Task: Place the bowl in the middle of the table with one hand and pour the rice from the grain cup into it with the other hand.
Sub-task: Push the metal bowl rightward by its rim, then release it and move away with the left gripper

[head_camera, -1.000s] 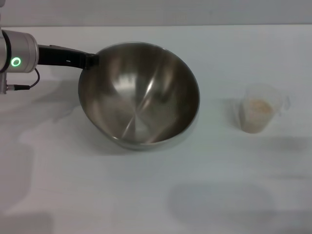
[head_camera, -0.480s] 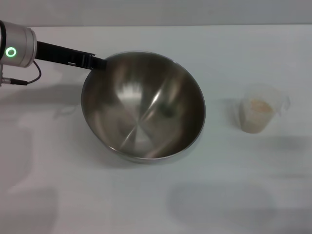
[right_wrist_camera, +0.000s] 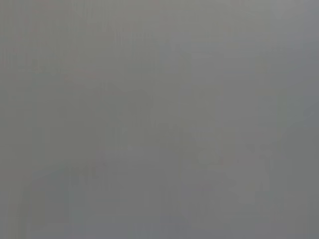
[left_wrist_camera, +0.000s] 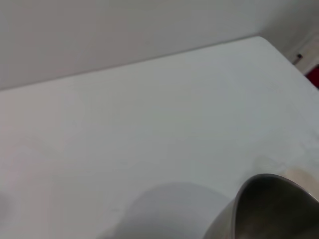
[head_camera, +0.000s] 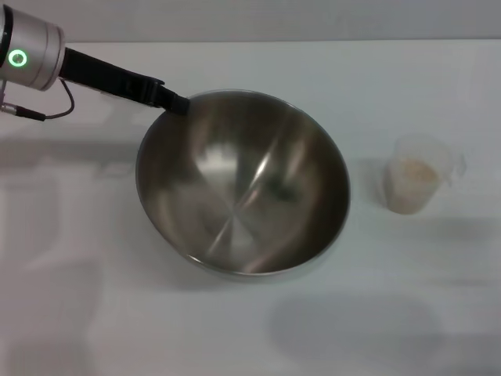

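Gripping the far-left rim of the round, brushed-steel bowl [head_camera: 243, 184], the left claw [head_camera: 174, 103] holds it tilted near the middle of the smooth white table [head_camera: 235, 329]. Right of it, apart, stands the translucent grain cup [head_camera: 416, 176] holding pale rice [head_camera: 412, 171]. No right claw shows.

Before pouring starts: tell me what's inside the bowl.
The bowl shows only bare shiny steel inside, no grains. The rice sits in the grain cup. The left gripper grips the bowl's rim; the table beneath is visible.
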`<state>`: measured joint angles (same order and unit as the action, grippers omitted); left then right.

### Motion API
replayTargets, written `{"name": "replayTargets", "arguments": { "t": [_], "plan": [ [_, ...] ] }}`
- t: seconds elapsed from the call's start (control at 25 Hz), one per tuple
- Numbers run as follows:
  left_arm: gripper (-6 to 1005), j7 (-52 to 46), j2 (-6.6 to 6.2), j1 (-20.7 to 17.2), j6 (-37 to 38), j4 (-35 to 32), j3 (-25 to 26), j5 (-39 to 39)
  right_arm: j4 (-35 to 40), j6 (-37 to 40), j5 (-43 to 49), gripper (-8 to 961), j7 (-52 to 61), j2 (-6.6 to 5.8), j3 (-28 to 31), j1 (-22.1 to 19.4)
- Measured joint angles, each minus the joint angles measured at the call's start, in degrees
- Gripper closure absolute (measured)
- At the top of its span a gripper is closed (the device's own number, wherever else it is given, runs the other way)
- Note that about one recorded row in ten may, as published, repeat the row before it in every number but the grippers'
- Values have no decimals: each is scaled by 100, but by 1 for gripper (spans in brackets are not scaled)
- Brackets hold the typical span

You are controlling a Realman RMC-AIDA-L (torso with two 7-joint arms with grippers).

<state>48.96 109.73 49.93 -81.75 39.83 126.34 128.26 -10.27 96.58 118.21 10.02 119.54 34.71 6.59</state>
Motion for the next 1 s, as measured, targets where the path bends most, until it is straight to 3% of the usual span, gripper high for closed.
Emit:
{"name": "replayTargets", "arguments": {
  "t": [0.12, 0.28, 0.68, 1.0],
  "plan": [
    [959, 2, -21, 71, -112, -108, 31, -20, -1, 0, 0, 116, 0, -1, 0, 0],
    [960, 30, 48, 96, -336, -124, -31, -47, -3, -12, 0, 116, 0, -1, -9, 20],
    [960, 439, 472, -177, -566, 30, -121, -31, -7, -73, 0, 117, -1, -1, -76, 73],
    [961, 554, 523, -422, -148, 32, -125, -47, 1, -70, 0, 117, -1, -10, -104, 89]
  ]
}}
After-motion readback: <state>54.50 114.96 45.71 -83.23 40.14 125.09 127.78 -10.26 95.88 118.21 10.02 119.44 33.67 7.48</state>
